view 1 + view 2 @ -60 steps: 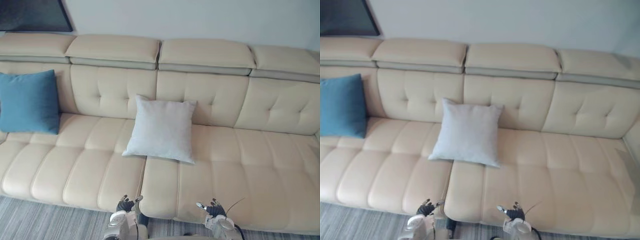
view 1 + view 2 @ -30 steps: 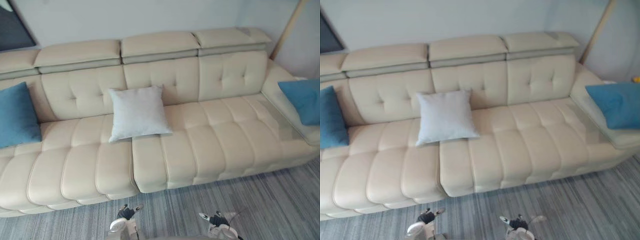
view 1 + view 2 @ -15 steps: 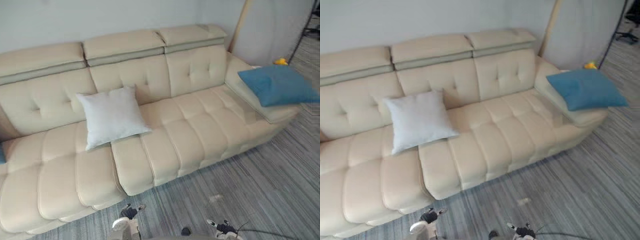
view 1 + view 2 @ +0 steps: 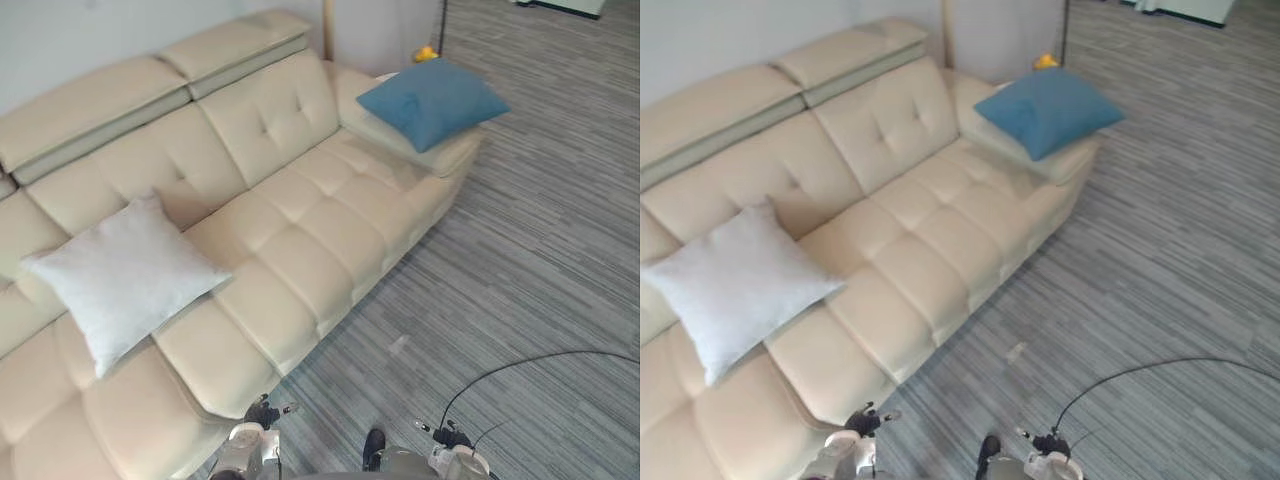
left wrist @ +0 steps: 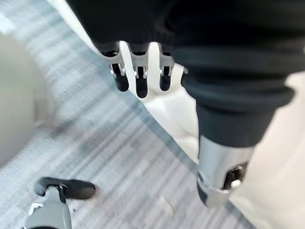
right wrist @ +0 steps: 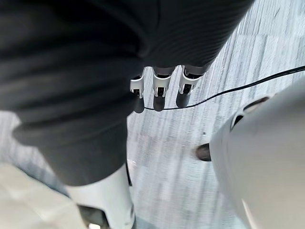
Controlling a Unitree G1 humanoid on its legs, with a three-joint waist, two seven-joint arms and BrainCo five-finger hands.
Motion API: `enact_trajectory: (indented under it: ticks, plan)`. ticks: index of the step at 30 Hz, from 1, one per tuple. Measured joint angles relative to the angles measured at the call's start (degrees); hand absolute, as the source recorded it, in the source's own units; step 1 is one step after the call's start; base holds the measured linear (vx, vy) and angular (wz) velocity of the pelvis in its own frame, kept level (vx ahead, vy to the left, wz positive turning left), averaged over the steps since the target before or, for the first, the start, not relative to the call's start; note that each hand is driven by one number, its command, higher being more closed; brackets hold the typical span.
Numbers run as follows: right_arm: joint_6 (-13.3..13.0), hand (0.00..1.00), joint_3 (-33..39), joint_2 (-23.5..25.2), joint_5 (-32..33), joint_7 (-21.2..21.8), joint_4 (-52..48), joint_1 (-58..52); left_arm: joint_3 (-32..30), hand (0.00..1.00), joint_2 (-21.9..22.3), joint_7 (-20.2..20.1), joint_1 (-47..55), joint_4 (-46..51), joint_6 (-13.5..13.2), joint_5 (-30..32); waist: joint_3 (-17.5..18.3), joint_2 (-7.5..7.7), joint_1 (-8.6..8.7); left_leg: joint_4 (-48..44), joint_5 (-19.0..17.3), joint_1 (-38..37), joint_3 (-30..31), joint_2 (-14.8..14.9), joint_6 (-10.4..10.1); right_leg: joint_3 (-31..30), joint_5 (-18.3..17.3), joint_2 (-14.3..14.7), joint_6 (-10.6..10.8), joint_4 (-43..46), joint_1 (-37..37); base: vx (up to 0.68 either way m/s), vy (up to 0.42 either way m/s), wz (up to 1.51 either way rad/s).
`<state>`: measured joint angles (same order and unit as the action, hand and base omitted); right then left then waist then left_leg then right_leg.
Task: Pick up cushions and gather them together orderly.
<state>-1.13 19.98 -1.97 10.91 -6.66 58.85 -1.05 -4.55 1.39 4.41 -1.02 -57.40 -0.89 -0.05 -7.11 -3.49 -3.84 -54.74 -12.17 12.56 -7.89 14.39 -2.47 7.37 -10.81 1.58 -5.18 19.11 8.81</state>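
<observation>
Cushions are both out of reach for now. The left hand (image 4: 262, 412) hangs low just off the front edge of the sofa (image 4: 310, 240), its fingers (image 5: 141, 81) straight and loose, thumb apart, holding nothing. The right hand (image 4: 440, 436) hangs over the floor (image 4: 520, 270), equally slack and empty.

From the left hand, the white cushion (image 4: 120, 275) lies forward and to the left, across the seat. It leans back against the backrest, set about square to the sofa, with its lower side facing the seat's front edge. It is roughly square, so it has no real long axis; two of its sides run from the backrest toward the front edge. The left hand is plainly the nearer one.

The blue cushion (image 4: 432, 98) is well apart from both hands, about straight ahead of the right one. It rests flat on the armrest (image 4: 450, 158) at the sofa's right end, one corner jutting past the armrest's outer edge over the floor. It too is squarish.

The coming move, I'd judge, turns on that gap: the robot must close in on one cushion before either hand can take it.
</observation>
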Motion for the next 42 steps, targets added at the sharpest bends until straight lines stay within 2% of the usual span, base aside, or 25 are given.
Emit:
enact_trajectory:
  ticks: [2, 3, 6, 9, 10, 11, 12, 14, 15, 17, 19, 21, 23, 24, 25, 27, 29, 30, 31, 33, 37, 39, 40, 41, 42]
  plan:
    - [0.1, 0.0, 0.2, 0.0, 0.7, -0.5, -0.1, -0.3, 0.0, 0.0, 0.2, 0.0, 0.0, 1.4, -0.1, -0.2, -0.5, 0.64, 0.08, 3.5, -2.9, 3.8, 2.0, -3.4, -1.3, -2.3, -0.1, 0.0, -0.1, -0.3, -0.2, 0.12, 0.016, -0.76]
    - [0.2, 0.0, 0.3, 0.0, 1.0, -0.6, -0.1, -0.7, 0.0, 0.0, 0.3, 0.0, 0.1, 2.5, -0.2, -0.4, -0.9, 1.09, -0.23, 11.4, -3.2, 5.2, 2.8, -6.0, -1.7, -4.1, -0.2, 0.0, 0.0, -0.8, -0.4, 0.15, 0.059, -0.77]
    - [0.2, 0.0, 0.3, 0.1, 1.0, -0.7, -0.3, -0.8, -0.1, 0.0, 0.5, 0.0, 0.0, 2.9, -0.6, -1.4, -0.9, 1.11, -0.89, 26.9, -1.8, 6.3, 5.9, -9.6, -2.1, -8.0, -0.9, 0.8, 0.6, -1.0, -0.6, 0.2, 0.098, -0.82]
    - [0.3, 0.0, 1.0, 1.4, 0.7, -0.7, -1.7, -1.4, -0.3, 0.0, 0.2, 0.0, 0.4, 3.3, -0.9, -1.8, 0.4, 1.61, -2.49, 31.1, 2.6, 4.9, 6.7, -11.0, 0.6, -14.7, -4.0, 1.9, 2.2, 1.5, 0.0, 0.29, 0.202, -1.04]
    - [0.4, 0.0, 1.0, 1.5, 0.5, -0.7, -1.8, -1.7, -0.6, 0.0, -0.1, 0.0, 0.7, 3.4, -1.0, -1.8, 0.8, 2.39, -2.55, 31.2, 2.3, 4.3, 5.5, -11.3, 0.7, -15.8, -4.8, 1.6, 3.4, 2.1, 0.2, 0.35, 0.221, -1.2]
    - [0.4, 0.0, 0.2, 2.6, 0.3, -0.5, -1.8, -2.6, -0.6, 0.0, -0.7, 0.0, 1.2, 3.3, -0.9, -1.7, 2.1, 4.69, -2.54, 32.9, 0.7, 2.0, 1.9, -12.3, 1.0, -17.6, -6.5, 0.1, 7.2, 8.4, 1.3, 0.36, 0.195, -1.06]
    - [0.4, 0.0, 0.0, 3.1, 0.3, -0.3, -2.2, -2.3, -0.5, 0.0, -1.3, 0.1, 1.2, 3.1, -0.7, -1.7, 2.1, 5.86, -2.44, 33.0, -0.2, -0.7, -0.5, -13.1, 1.7, -17.2, -7.0, -1.5, 13.1, 20.2, 4.4, 0.37, 0.19, -0.91]
    - [0.4, 0.0, 0.0, 3.0, 0.3, -0.2, -3.1, -2.6, 1.0, 0.0, -1.6, 0.3, 1.1, 2.7, -0.1, -1.7, 1.8, 5.53, -1.37, 32.7, -2.5, -4.6, -1.9, -13.7, 3.1, -12.8, -3.8, -4.3, 15.6, 32.3, 7.6, 0.44, 0.181, -0.48]
    - [0.4, 0.0, 0.0, 2.9, 0.2, -0.1, -3.6, -2.4, 2.2, 0.0, -1.6, 0.4, 1.0, 2.4, 0.1, -1.8, 1.6, 5.24, -1.24, 33.4, -3.9, -7.6, -3.5, -13.5, 3.4, -8.9, -3.8, -6.8, 12.5, 37.7, 9.9, 0.45, 0.144, -0.43]
    - [0.3, 0.0, 0.0, 3.0, 0.0, -0.1, -3.7, -1.6, 2.3, 0.0, -1.7, 0.7, 0.6, 2.3, 0.3, -1.8, 1.4, 4.8, -1.08, 36.4, -4.7, -11.7, -5.0, -12.6, 3.2, -4.2, -5.2, -8.2, 10.0, 37.7, 12.5, 0.37, 0.04, -0.53]
    - [0.3, 0.0, 0.0, 2.9, -0.4, -0.1, -3.6, -0.5, 2.3, 0.0, -1.6, 0.9, 0.0, 1.9, 0.4, -1.9, 0.9, 4.03, -0.95, 40.3, -4.5, -15.7, -6.2, -11.4, 2.9, 0.2, -6.0, -8.1, 8.7, 32.3, 13.8, 0.39, -0.017, -0.44]
    - [0.0, 0.0, 0.1, 2.8, -1.5, -0.1, -3.4, 0.2, 3.0, 0.0, -1.9, 1.0, -0.7, 1.3, 0.3, -2.2, 0.7, 3.64, 0.7, 44.6, -4.3, -19.2, -7.2, -10.5, 2.6, 4.7, -4.7, -7.5, 7.7, 19.9, 15.1, 0.44, -0.093, -0.19]
    - [0.1, 0.0, 0.9, 2.3, -1.8, -0.1, -2.4, 1.0, 4.3, 0.0, -2.5, 0.9, -1.2, -0.3, 0.2, -2.2, 0.8, 3.84, 1.41, 46.8, -4.2, -20.8, -6.6, -11.2, 2.4, 4.0, 1.3, -6.4, 7.1, 7.5, 15.4, 0.49, -0.164, 0.02]
    - [0.3, 0.0, 3.0, 1.2, -1.9, -0.1, 0.3, 0.6, 4.4, 0.0, -1.8, 0.7, -1.7, -2.2, 0.3, -2.0, 0.7, 2.86, 1.9, 46.2, -4.0, -22.7, -3.0, -10.6, 1.9, 3.2, 6.7, -5.6, 1.8, 6.1, 14.2, 0.43, -0.152, -0.04]
    - [0.3, 0.0, 3.5, 0.8, -1.9, -0.2, 0.8, 0.6, 4.3, 0.0, -1.4, 0.6, -1.4, -2.3, 0.3, -1.9, 0.8, 2.03, 1.82, 45.4, -3.5, -22.7, -2.3, -9.9, 1.1, 3.3, 6.2, -5.1, 1.6, 6.0, 13.6, 0.63, -0.246, -0.13]
    - [0.4, 0.0, 4.7, 0.2, -1.8, -0.3, 0.7, 0.2, 3.2, 0.0, -0.2, 0.6, -0.6, -2.5, 0.3, -1.7, 0.8, 0.28, 1.76, 37.3, -1.8, -20.7, 0.7, -8.7, -1.8, 3.5, 3.4, -4.0, 0.6, 5.3, 10.8, 0.46, -0.191, -0.1]
    - [0.4, 0.0, 4.1, 0.3, -1.6, -0.3, 0.6, -0.3, 1.5, 0.0, 0.7, 0.4, -0.5, -2.3, 0.3, -1.8, 0.8, -0.19, 1.91, 18.8, 3.2, -13.2, 2.7, -7.0, -4.2, 4.6, 1.6, -3.2, 0.0, 2.1, 5.4, 0.48, -0.18, 0.2]
    - [0.4, 0.0, 3.1, 0.2, -1.4, -0.4, 0.6, -0.1, 1.5, 0.0, 0.9, 0.4, -0.6, -1.5, 0.2, -1.8, 0.3, 0.34, 1.79, 10.0, 4.4, -9.5, 3.2, -6.0, -4.5, 4.8, 1.1, -2.6, -0.3, 0.1, 2.3, 0.51, -0.163, 0.21]
    - [0.4, 0.0, 1.3, 0.6, -0.8, -0.5, 0.6, -0.1, 1.5, 0.0, 0.7, 0.3, -0.2, -0.4, 0.0, -1.8, -0.2, 1.23, 0.59, 0.4, 2.6, -4.0, 2.0, -5.2, -2.4, 4.7, 0.2, -2.2, -0.8, -3.6, -3.6, 0.4, -0.111, 0.11]
    - [0.4, 0.0, 1.2, 1.2, -0.6, -0.6, 0.6, 0.5, 1.7, 0.0, 0.4, 0.2, -0.3, 1.4, -0.2, -1.9, -0.5, 1.84, 0.26, 1.1, 0.2, 1.3, -0.2, -5.1, -1.5, 4.7, -0.6, -2.3, -0.6, -6.2, -8.1, 0.36, -0.077, -0.05]
    - [0.4, 0.0, 1.3, 1.6, 0.5, -0.7, 0.2, 1.7, 1.7, 0.0, 0.8, 0.2, -0.1, 2.1, -0.6, -2.5, -0.3, 1.45, -0.26, 24.5, -0.3, 5.6, -3.5, -8.1, -0.9, 3.7, -1.9, -2.8, 1.4, -11.1, -14.1, 0.3, 0.014, -0.13]
    - [0.4, 0.0, 1.3, 1.3, 0.5, -0.7, 0.5, 1.0, 2.3, 0.0, 0.9, 0.1, -0.1, 2.2, -0.8, -2.4, 0.3, 0.54, -1.09, 40.0, 5.0, 5.5, -1.9, -10.5, -1.4, 2.5, -4.0, -2.6, 3.1, -13.2, -17.3, 0.51, 0.166, -0.28]
    - [0.5, 0.0, 1.3, 1.1, 0.5, -0.8, 0.8, 0.9, 2.6, 0.0, 0.9, 0.1, -0.1, 2.1, -0.9, -2.4, 0.5, 0.46, -1.53, 41.0, 9.8, 5.5, -0.8, -11.1, -0.7, 1.5, -4.9, -2.7, 3.9, -13.5, -18.2, 0.59, 0.237, -0.43]
    - [0.9, 0.0, 1.4, 1.5, 0.4, -0.7, 1.0, 0.9, 3.5, 0.0, 0.0, 0.0, 0.0, 2.0, -0.9, -2.4, 1.2, 1.84, -2.1, 40.4, 12.8, 5.4, -0.2, -13.2, 2.2, 0.2, -6.3, -4.6, 5.5, -13.4, -18.9, 0.45, 0.158, -0.39]
    - [0.9, 0.0, 1.7, 1.8, 0.4, -0.7, 0.9, 0.8, 3.8, 0.0, -0.4, -0.1, 0.0, 1.5, -0.7, -2.4, 2.7, 3.3, -2.1, 39.8, 10.1, 5.2, -1.3, -15.3, 4.2, -0.7, -7.0, -7.1, 6.8, -11.7, -18.7, 0.61, 0.171, -0.29]
